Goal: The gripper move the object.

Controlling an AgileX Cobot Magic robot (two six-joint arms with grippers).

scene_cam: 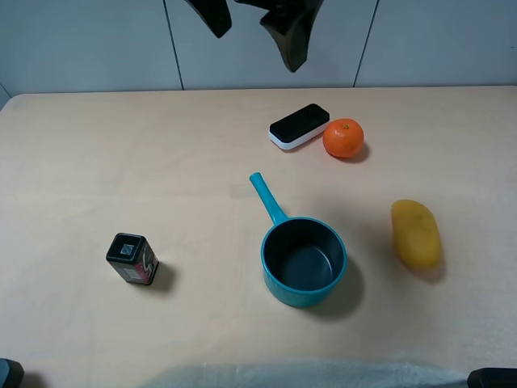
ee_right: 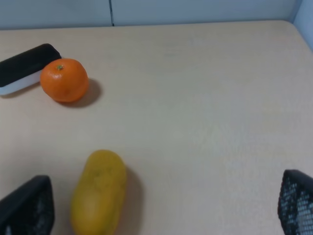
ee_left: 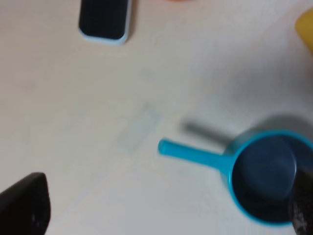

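Small round orange mandarin is lying far-left of the right gripper.
Its dark fingers are standing apart, empty.

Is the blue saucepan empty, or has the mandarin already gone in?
Empty: in the high view the saucepan shows a bare dark bottom, and the mandarin sits on the table beside the eraser.

teal saucepan (handle toward the far edge) | black-topped eraser | yellow fruit | small dark box
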